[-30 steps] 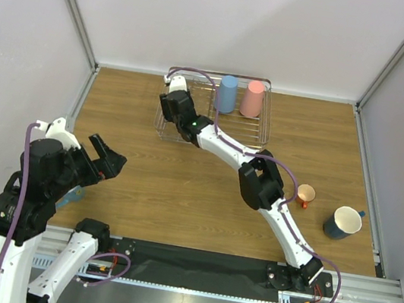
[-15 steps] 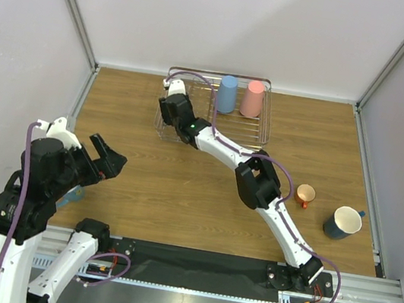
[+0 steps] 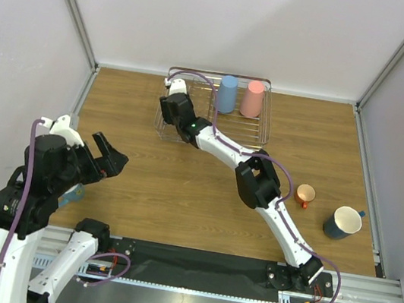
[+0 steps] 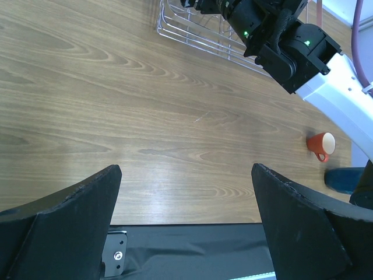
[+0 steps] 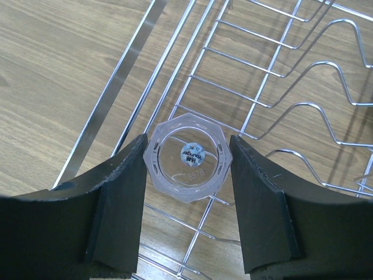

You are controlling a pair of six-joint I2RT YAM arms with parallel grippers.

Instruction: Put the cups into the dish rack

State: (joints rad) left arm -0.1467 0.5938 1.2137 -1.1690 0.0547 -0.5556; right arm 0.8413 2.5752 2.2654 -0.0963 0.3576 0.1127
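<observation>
The dish rack (image 3: 245, 133) is a silver wire basket at the back of the table. A light blue tumbler (image 3: 227, 94) and a pink tumbler (image 3: 253, 98) stand upside down in it. My right gripper (image 3: 173, 101) hangs over the rack's left end. In the right wrist view it (image 5: 187, 143) is shut on the clear glass (image 5: 186, 158), which is upside down on the rack wires (image 5: 274, 76), both pads touching it. The small orange cup (image 3: 305, 194) and the dark blue mug (image 3: 343, 222) stand on the table at the right. My left gripper (image 3: 116, 159) is open and empty over the front left.
The right arm (image 3: 263, 180) stretches diagonally across the table from its base to the rack. In the left wrist view the orange cup (image 4: 322, 144) and the mug's edge (image 4: 344, 179) lie far right. Walls enclose the table. A small blue thing (image 3: 72, 194) lies under the left arm.
My right gripper has stayed nearly still over the rack with the glass. My left arm has turned a little, its gripper staying open.
</observation>
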